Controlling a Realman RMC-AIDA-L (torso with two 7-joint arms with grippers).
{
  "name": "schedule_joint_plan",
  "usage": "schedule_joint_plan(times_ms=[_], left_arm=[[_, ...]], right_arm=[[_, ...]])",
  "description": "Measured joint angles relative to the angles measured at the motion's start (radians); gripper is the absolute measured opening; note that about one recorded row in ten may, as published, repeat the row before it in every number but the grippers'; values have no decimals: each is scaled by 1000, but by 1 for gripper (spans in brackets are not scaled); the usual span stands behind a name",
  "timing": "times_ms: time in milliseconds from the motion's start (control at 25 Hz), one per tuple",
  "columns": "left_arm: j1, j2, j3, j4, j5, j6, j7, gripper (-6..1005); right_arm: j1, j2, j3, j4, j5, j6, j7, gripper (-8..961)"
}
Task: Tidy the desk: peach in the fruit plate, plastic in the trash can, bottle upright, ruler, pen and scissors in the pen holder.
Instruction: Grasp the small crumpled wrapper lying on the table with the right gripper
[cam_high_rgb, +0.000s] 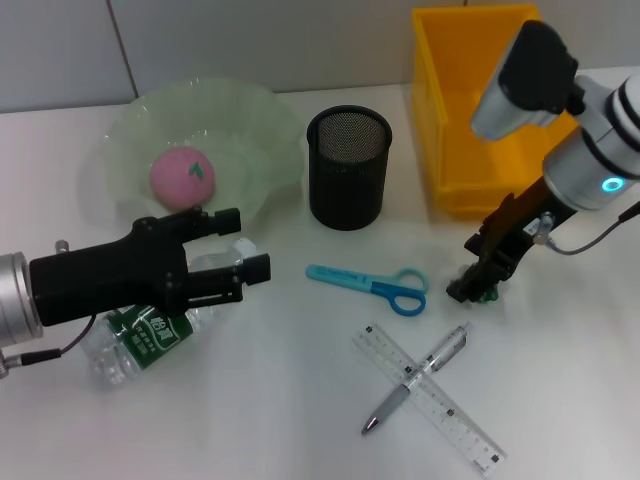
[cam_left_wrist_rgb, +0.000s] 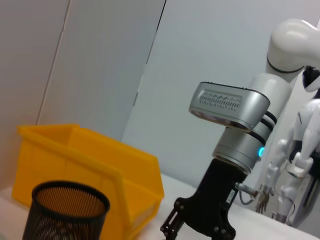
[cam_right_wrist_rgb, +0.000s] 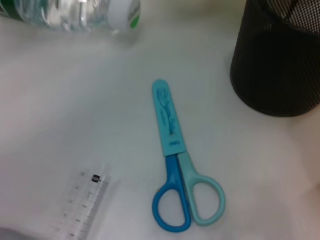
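- Desk (cam_high_rgb: 300, 400), white, fills most of the head view and carries everything below.
- Yellow bin (cam_high_rgb: 460, 110) sits at the upper right of the head view, just beside the pen holder; it also shows at the lower left of the left wrist view.
- Plate (cam_high_rgb: 255, 130), pale green and wavy-edged, lies at the upper left, with the pink peach (cam_high_rgb: 182, 176) already resting inside it.
- Left gripper (cam_high_rgb: 240, 252) comes in from the left edge of the head view, its two black fingers spread apart well above the neck end of the bottle, with nothing clamped that I can see.
- Right gripper (cam_high_rgb: 472, 285) hangs low at the right of the head view, close to the desk, just right of the scissors' handles; its fingers are open.
- Bottle (cam_high_rgb: 150, 335), clear plastic with a green label, lies on its side at the lower left, partly under the left gripper.
- Pen holder (cam_high_rgb: 348, 168), black mesh, stands upright at the upper centre.
- Ruler (cam_high_rgb: 428, 398), clear, lies slantwise at the lower centre-right.
- Scissors (cam_high_rgb: 368, 284), blue and teal, lie flat at centre, closed, handles toward the right.
- Pen (cam_high_rgb: 415, 378), grey, lies across the ruler, touching it.
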Motion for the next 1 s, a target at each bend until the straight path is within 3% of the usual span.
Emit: schedule_joint_plan(times_ms=[760, 1000], left_arm=[[-5, 6, -4, 7, 19, -4, -22, 835], [-9, 8, -3, 15, 19, -6, -29, 835]], right_arm=[[-3, 4, -94, 71, -5, 128, 15, 751], [-4, 4, -110, 60, -5, 124, 34, 642]])
